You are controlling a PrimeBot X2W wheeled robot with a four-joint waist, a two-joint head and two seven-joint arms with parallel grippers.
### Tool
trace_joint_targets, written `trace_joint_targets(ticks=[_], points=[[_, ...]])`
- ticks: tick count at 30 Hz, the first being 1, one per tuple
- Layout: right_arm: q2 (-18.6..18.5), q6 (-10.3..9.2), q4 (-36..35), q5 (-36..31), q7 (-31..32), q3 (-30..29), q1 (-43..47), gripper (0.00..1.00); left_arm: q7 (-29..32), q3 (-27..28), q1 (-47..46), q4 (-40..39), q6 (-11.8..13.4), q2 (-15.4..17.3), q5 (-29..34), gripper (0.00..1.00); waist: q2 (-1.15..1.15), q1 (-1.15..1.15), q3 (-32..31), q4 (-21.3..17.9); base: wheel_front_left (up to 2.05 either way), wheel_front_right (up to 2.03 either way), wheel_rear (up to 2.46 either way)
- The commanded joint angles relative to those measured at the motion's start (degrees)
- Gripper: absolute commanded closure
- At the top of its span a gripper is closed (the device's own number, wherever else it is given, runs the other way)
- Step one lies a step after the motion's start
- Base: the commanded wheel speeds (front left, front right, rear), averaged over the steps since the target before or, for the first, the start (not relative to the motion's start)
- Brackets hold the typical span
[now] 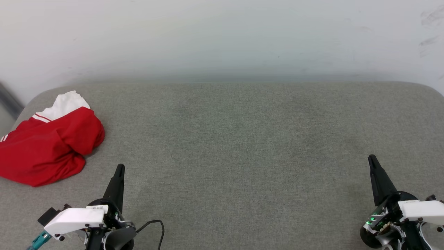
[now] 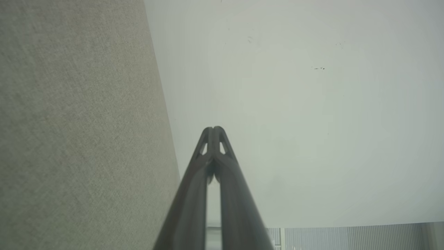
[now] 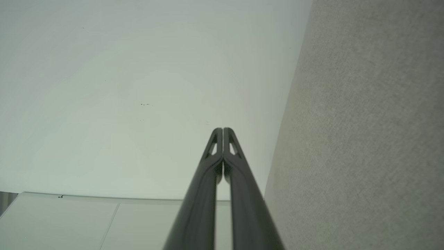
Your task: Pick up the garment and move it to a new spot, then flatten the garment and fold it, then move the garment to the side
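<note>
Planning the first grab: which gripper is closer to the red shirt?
The left gripper: the garment lies crumpled just beyond its tip, while the right gripper sits far across the grey surface.

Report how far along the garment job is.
Done: nothing that shows; the garment lies bunched and unfolded at the left edge of the grey surface. In hand: nothing; the left gripper and right gripper are shut, empty and clear of it. Left: pick up, move, flatten, fold, set aside.
</note>
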Motion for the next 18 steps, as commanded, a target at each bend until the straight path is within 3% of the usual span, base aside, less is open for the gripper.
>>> trace_joint_targets(ticks=[1, 17, 18], points=[[0.2, -0.02, 0.1, -0.3, 0.1, -0.1, -0.7, 1.0, 0.1, 0.1, -0.4, 0.0, -0.2, -0.1, 0.0, 1.0, 0.0, 0.0, 0.0, 0.0, 0.0, 0.0, 0.0], [0.2, -0.02, 0.1, -0.3, 0.1, -0.1, -0.7, 1.0, 0.1, 0.1, -0.4, 0.0, -0.2, -0.1, 0.0, 1.0, 0.0, 0.0, 0.0, 0.0, 0.0, 0.0, 0.0], [0.0, 0.0, 0.1, 0.0, -0.1, 0.0, 0.1, 0.0, -0.1, -0.1, 0.1, 0.1, 0.0, 0.0, 0.0, 0.0, 0.0, 0.0, 0.0, 0.0, 0.0, 0.0, 0.0]])
